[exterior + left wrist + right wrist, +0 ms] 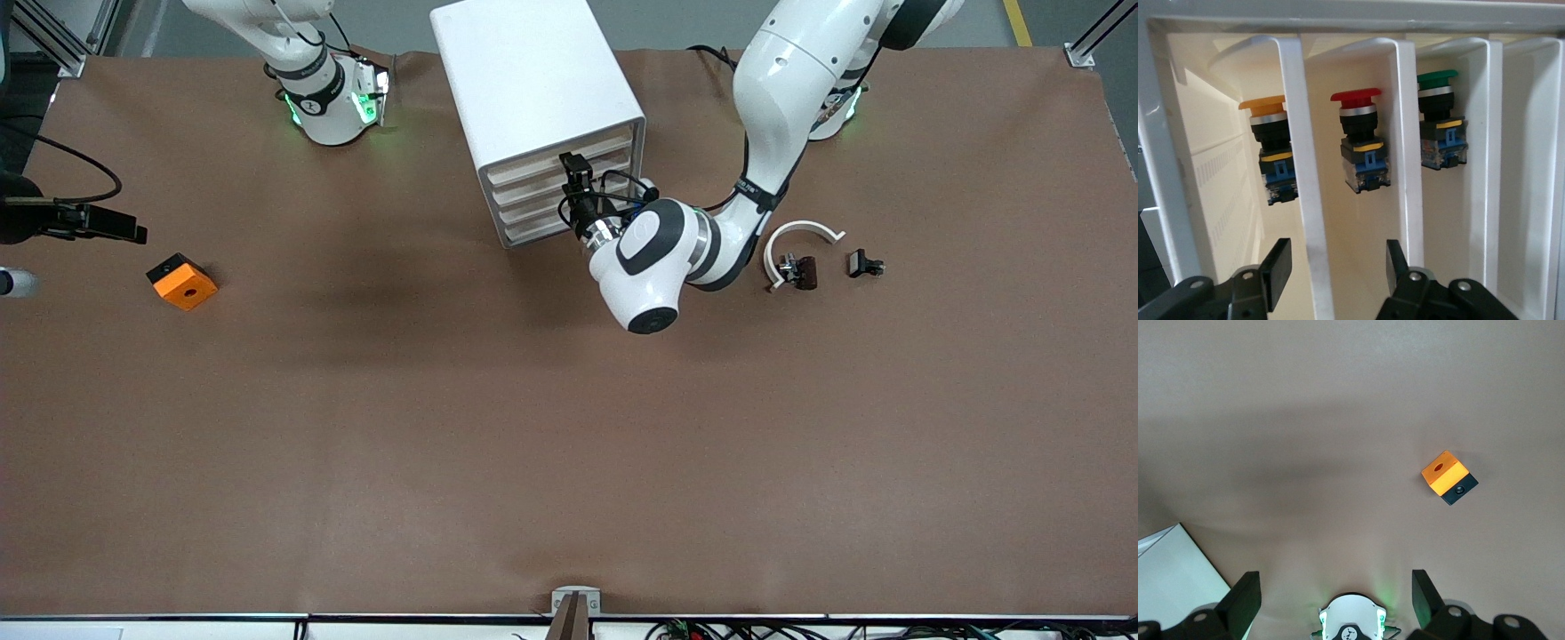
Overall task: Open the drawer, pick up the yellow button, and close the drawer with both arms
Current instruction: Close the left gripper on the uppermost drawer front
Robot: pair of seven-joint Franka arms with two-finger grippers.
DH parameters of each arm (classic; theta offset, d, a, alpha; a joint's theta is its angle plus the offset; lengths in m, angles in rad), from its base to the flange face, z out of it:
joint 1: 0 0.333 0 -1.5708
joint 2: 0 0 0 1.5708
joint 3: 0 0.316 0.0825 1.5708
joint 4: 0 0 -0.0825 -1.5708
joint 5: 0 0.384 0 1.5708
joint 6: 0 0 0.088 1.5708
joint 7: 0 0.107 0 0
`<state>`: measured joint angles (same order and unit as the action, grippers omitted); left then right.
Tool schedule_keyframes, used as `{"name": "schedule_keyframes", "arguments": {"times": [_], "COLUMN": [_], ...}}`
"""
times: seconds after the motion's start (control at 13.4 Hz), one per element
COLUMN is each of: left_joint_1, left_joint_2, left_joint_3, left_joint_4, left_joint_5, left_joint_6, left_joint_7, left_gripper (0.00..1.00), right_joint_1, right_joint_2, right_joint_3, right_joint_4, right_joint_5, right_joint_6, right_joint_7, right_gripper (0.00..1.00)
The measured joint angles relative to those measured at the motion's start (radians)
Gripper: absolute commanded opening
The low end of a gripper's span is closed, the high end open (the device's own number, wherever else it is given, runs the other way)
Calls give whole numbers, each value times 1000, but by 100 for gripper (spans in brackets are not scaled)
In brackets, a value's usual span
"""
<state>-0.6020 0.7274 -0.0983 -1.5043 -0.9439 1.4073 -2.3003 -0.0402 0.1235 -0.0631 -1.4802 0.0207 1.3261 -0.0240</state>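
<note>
The white cabinet (533,89) stands near the robots' bases, its four cream drawer fronts (560,191) all pushed in. My left gripper (576,180) is at those fronts. In the left wrist view it (1337,265) is open, one finger on each side of a drawer's slat front (1305,167) with a gap to the slat. Just past that slat sits the button (1271,143), with an orange-yellow cap and a dark body, partly hidden by the slat. My right gripper (1337,587) hangs open and empty high over the right arm's end of the table, waiting.
A red-capped button (1361,143) and a green-capped one (1441,123) sit in the neighbouring drawers. An orange block with a hole (182,281) lies toward the right arm's end. A white curved piece (800,233) and a black clip (864,264) lie toward the left arm's end.
</note>
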Motion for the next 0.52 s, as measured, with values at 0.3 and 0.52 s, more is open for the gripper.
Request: {"name": "schedule_keyframes", "arguments": {"times": [0.3, 0.52], "left_joint_1": [-12, -11], "left_joint_2": [22, 26], "left_joint_3": [-2, -2], "left_joint_4": [0, 2], "left_joint_5": [-21, -29], "left_joint_6": [-1, -5], "left_joint_7": [-33, -57], "left_gripper": [52, 18], "right_joint_1": [0, -2], "right_joint_2": [0, 0], "right_joint_3": [0, -1], "right_joint_4": [0, 0], "right_joint_5": [0, 0], "right_joint_6": [0, 0], "right_joint_7": [0, 0], "right_gripper": [100, 100]}}
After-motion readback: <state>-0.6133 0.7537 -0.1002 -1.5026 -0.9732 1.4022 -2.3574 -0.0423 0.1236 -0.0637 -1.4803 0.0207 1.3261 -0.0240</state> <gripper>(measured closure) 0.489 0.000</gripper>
